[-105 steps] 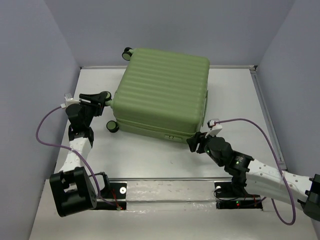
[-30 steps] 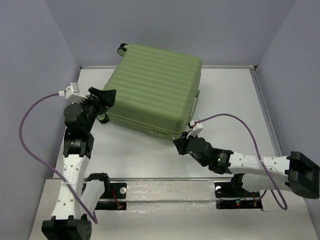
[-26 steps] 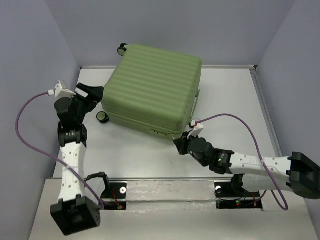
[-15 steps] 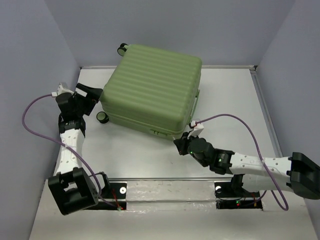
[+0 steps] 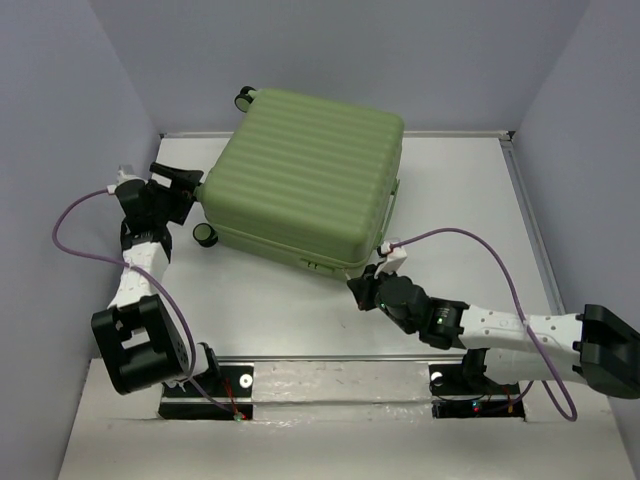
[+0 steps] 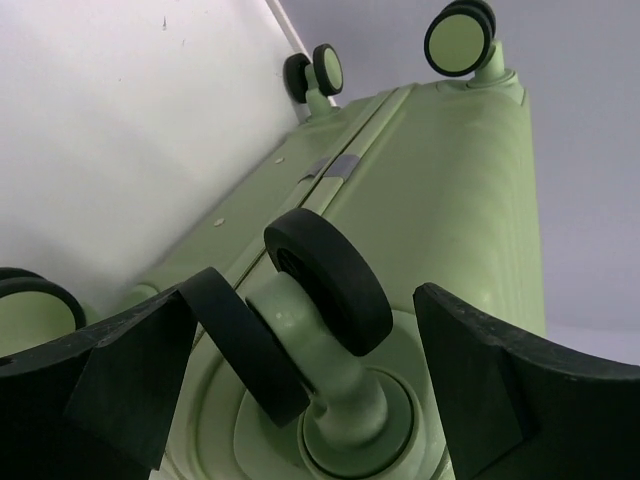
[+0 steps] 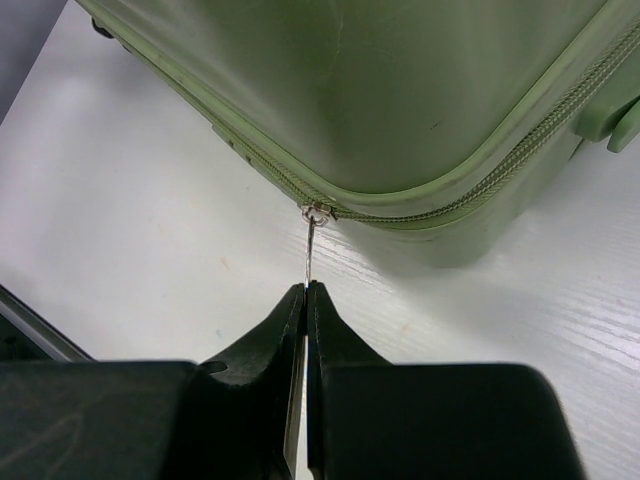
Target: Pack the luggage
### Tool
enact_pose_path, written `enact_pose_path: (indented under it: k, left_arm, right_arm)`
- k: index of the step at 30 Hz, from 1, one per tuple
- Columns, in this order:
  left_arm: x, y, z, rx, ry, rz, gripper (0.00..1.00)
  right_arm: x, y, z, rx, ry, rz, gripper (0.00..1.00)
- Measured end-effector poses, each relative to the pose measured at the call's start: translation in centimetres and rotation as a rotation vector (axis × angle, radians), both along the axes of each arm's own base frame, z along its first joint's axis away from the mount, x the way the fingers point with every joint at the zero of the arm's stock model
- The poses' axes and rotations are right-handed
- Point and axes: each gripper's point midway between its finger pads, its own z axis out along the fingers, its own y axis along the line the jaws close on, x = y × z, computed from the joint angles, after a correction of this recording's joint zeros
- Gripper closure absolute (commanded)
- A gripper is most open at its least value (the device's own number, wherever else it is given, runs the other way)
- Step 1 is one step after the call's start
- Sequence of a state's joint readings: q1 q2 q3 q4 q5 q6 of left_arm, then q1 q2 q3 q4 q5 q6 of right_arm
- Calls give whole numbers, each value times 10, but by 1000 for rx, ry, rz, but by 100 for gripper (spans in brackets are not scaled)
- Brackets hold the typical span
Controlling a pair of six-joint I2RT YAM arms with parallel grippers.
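Overhead, the luggage (image 5: 310, 175) lies flat and closed toward the back of the tabletop (image 5: 460, 220), ribbed shell up and turned a little askew. The left gripper (image 5: 178, 186) sits at its left end, and the right gripper (image 5: 362, 291) is at its near edge by the right corner.

From the left wrist, the fingers (image 6: 130, 390) stand wide apart, one on either side of a black wheel (image 6: 330, 290).

From the right wrist, the gripper is pinched tight on the thin zip pull (image 7: 311, 245), which runs straight from the slider (image 7: 318, 212) on the closed zip down into the tips.
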State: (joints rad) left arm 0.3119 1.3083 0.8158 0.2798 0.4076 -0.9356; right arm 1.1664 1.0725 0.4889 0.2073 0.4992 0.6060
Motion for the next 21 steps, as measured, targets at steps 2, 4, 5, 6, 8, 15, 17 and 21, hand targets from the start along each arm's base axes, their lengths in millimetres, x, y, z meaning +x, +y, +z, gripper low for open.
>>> enact_pose_path:
  k: [2, 4, 5, 6, 8, 15, 17, 21]
  left_arm:
    - [2, 1, 2, -15, -10, 7, 1]
    - [5, 3, 4, -31, -20, 18, 1]
    - [6, 4, 4, -39, -23, 22, 1]
    - [7, 4, 5, -46, -26, 23, 2]
    - [10, 3, 3, -64, -27, 19, 2]
    - [22, 0, -7, -148, -3, 6, 33]
    - [24, 0, -8, -164, -1, 9, 62]
    - [26, 3, -5, -171, -20, 18, 94]
  right_arm:
    - [0, 1, -1, -1, 0, 1, 93]
    - [0, 1, -2, -4, 1, 2, 93]
    - [-1, 1, -3, -6, 2, 3, 93]
    - [-1, 2, -3, -7, 1, 4, 93]
    - [-1, 3, -4, -10, 1, 3, 93]
    - [0, 4, -6, -13, -2, -1, 93]
    - [0, 5, -7, -15, -4, -1, 93]
    - [0, 8, -12, -30, -4, 2, 93]
